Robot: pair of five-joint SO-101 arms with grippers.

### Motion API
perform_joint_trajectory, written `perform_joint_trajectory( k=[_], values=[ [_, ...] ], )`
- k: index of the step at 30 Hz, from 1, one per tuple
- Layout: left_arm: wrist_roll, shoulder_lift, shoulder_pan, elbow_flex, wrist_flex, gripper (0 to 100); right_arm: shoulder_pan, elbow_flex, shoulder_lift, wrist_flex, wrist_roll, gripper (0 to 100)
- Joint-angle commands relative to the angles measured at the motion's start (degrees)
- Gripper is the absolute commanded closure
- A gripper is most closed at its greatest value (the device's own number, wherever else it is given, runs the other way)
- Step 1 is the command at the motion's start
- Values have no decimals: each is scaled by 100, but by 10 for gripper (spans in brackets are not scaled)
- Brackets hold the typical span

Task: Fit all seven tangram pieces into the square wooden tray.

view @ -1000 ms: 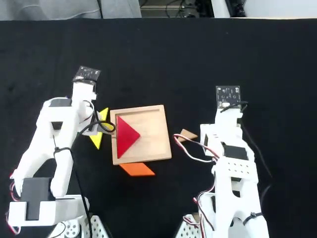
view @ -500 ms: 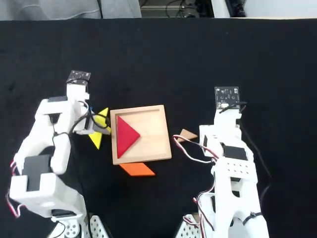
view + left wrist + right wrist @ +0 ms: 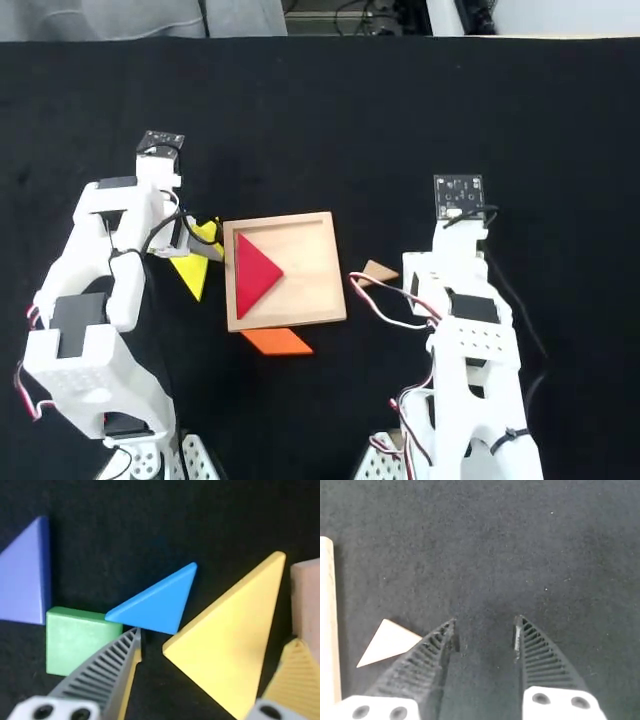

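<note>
Claws first: my left gripper (image 3: 216, 641) is spread wide, straddling the yellow triangle (image 3: 240, 630) just beside the wooden tray (image 3: 310, 275). Red triangle (image 3: 255, 270) sits inside it. My right gripper (image 3: 485, 630) hangs parted over the black table (image 3: 545, 555), near a tan triangle (image 3: 387, 642).

Purple triangle (image 3: 25, 575) cut off by the frame edge; green square (image 3: 75, 637) partly behind a finger (image 3: 105, 667) — tray (image 3: 326, 605) cut off too. From above, the left arm (image 3: 105, 230) covers part of the yellow triangle (image 3: 193, 272)
</note>
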Motion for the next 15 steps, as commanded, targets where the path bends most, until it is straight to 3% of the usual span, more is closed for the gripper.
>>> perform_joint_trajectory(
  k=[1, 4, 15],
  values=[
    [-237, -18, 224, -295, 141, 641, -70, -40, -189, -105, -53, 811],
    [-237, -18, 242, -295, 185, 695, -70, -40, -189, -105, -53, 811],
    [-246, -18, 259, -268, 185, 704, -70, -40, -189, -105, -44, 811]
  ],
)
